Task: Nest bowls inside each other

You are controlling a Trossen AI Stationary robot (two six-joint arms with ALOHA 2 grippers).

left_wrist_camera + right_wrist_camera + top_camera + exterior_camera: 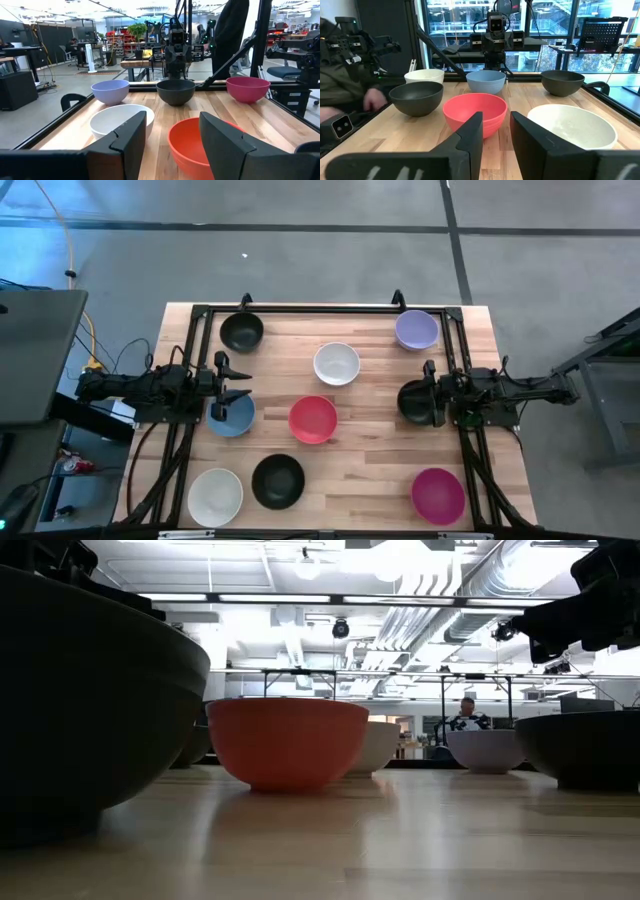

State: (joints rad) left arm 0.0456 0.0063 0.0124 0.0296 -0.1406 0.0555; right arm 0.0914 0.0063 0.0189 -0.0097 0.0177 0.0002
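Observation:
Nine bowls sit upright on their bases on the wooden table. In the high view I see black, white and lavender bowls far, blue, red and black bowls in the middle, and white, black and magenta bowls near. My left gripper is open, hovering at the blue bowl's far rim. My right gripper is open above the middle black bowl, which its wrist view does not show.
A dark metal frame runs along the table's far edge and both sides. The right wrist view shows a person's blurred hand beyond the table's left side. Bare wood lies between the red bowl and the magenta bowl.

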